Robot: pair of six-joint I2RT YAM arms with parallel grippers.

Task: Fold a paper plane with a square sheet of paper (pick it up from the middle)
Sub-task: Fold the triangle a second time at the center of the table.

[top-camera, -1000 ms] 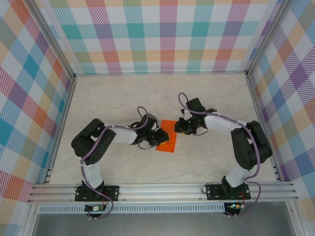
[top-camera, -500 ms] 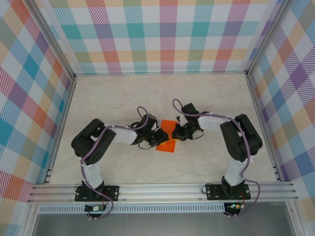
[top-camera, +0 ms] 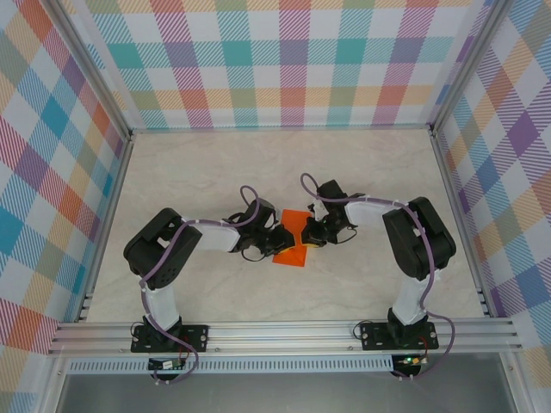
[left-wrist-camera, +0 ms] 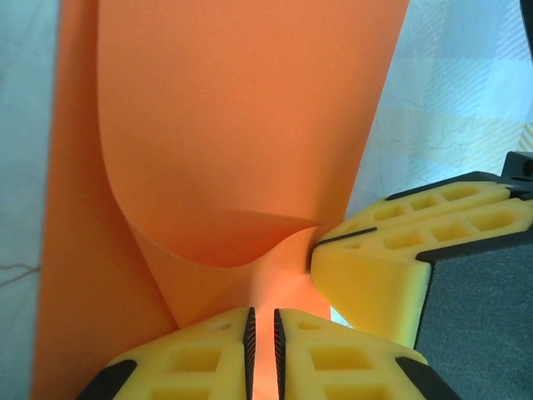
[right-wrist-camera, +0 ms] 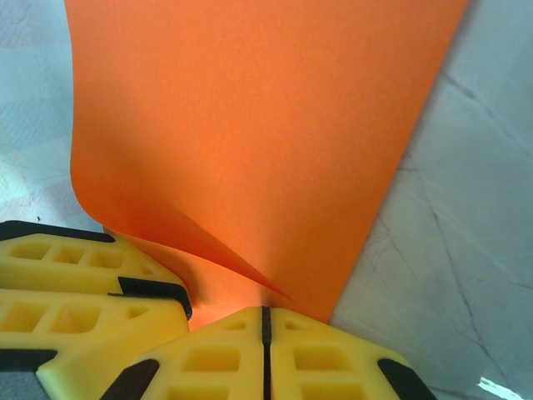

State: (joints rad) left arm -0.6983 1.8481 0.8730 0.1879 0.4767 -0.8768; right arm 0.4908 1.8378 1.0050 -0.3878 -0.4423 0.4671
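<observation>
The square sheet of paper (top-camera: 292, 255) is bright orange and lies mid-table between both arms. My left gripper (top-camera: 280, 241) meets it from the left and my right gripper (top-camera: 312, 234) from the right, their tips almost touching. In the left wrist view my left gripper (left-wrist-camera: 262, 317) is still slightly open at a raised fold of the sheet (left-wrist-camera: 233, 125), with orange showing in the thin slit between the pads. The right gripper's yellow fingers (left-wrist-camera: 391, 267) sit just beside it. In the right wrist view my right gripper (right-wrist-camera: 266, 312) is shut on the sheet's (right-wrist-camera: 266, 108) lifted edge, which curls up.
The pale marble-look tabletop (top-camera: 215, 172) spreads all round the sheet. Plaid walls (top-camera: 293, 60) close off the back and both sides. An aluminium rail (top-camera: 284, 331) runs along the near edge by the arm bases.
My right gripper came down onto the sheet's right edge and closed on it. The left arm has stayed put, its gripper still slightly open at the sheet.
</observation>
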